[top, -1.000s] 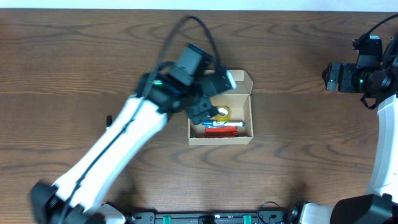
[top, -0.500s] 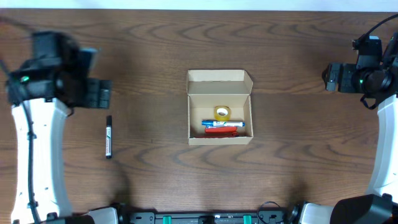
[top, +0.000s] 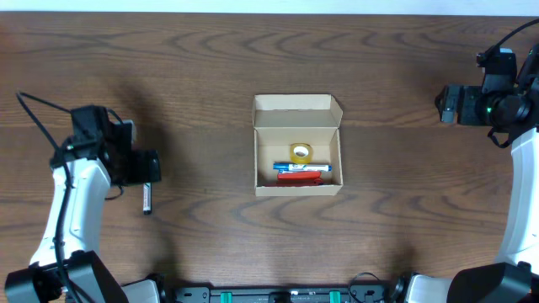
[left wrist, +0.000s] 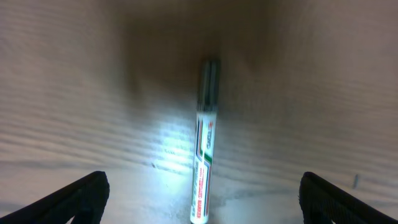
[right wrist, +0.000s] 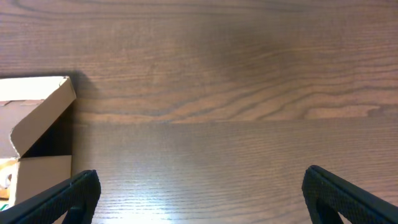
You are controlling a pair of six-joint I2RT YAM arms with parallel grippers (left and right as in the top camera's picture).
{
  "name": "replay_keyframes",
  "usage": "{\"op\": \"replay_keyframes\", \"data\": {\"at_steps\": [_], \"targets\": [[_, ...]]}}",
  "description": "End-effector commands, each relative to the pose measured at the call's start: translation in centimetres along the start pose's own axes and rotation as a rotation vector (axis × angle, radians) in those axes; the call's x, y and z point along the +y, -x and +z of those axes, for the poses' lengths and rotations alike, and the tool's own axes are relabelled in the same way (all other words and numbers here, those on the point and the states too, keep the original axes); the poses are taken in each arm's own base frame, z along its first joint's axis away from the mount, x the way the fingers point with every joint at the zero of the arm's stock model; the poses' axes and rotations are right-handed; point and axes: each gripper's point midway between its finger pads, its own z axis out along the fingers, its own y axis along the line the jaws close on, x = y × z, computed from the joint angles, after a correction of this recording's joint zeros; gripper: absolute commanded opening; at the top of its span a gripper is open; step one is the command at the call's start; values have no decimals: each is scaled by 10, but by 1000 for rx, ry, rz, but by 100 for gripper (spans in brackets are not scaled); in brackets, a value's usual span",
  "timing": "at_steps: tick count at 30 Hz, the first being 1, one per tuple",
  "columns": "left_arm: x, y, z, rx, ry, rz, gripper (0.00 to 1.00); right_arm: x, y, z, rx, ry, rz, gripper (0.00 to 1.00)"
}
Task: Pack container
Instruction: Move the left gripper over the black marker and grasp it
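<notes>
Left claw (top: pixel 145 167): at the left side of the table (top: pixel 404 219), pointing down, jaws spread as wide as they go. Its two black fingers (left wrist: pixel 68 199) show only as tips in the bottom corners of the left wrist view, one to each side of the marker (left wrist: pixel 205 158) and well apart from it. It holds nothing and touches nothing.

Marker: one, white barrel with green and red print, dark cap. It lies flat on the bare wood, centred between the left fingers, cap end away from the wrist camera. From overhead, only its near end (top: pixel 147 200) shows past the claw.

Right claw (top: pixel 446 105): at the far right of the table, raised, jaws likewise fully spread. Its finger tips (right wrist: pixel 62 199) sit in the bottom corners of its wrist view with only wood grain between them. It holds nothing.

Box (top: pixel 257 160): one, tan cardboard, at the middle of the table, between the two arms and well apart from both claws. Its lid (top: pixel 296 103) is open, hinged at the far edge and laid back, with the side flaps folded out. One flap corner (right wrist: pixel 40 112) enters the right wrist view at the left edge.

Box contents:
- Tape roll (top: pixel 301 152), yellow, near the centre.
- Blue pen (top: pixel 305 167), lying crosswise just nearer than the roll.
- Red item (top: pixel 299 177), long and thin, beside the blue pen against the near wall. Its kind cannot be told.
</notes>
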Motion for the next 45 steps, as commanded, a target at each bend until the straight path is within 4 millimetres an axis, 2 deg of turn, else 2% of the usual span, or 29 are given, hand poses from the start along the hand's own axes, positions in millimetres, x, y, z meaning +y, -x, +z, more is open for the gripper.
{"op": "replay_keyframes", "data": {"at_steps": [1,7,13,30,33,34,35,41,43,45], "targets": [[-2,-13,14,15,-8,-19,95,1,0,1,-2,9,4,99],[3,-14,25,-3,43,7,95,1,0,1,-2,9,4,99],[-4,-14,33,13,67,56,95,1,0,1,-2,12,4,99],[-7,-35,76,160,55,67,95,1,0,1,-2,12,4,99],[-8,-37,79,173,50,61,99,1,0,1,-2,12,4,99],[-9,-38,79,173,44,60,89,1,0,1,-2,12,4,99],[-11,-37,79,173,31,60,84,1,0,1,-2,12,4,99],[-14,-38,79,175,16,46,64,1,0,1,-2,11,4,99],[-14,-38,79,175,18,28,60,1,0,1,-2,11,4,99],[-14,-39,79,179,20,4,49,1,0,1,-2,11,4,99]]}}
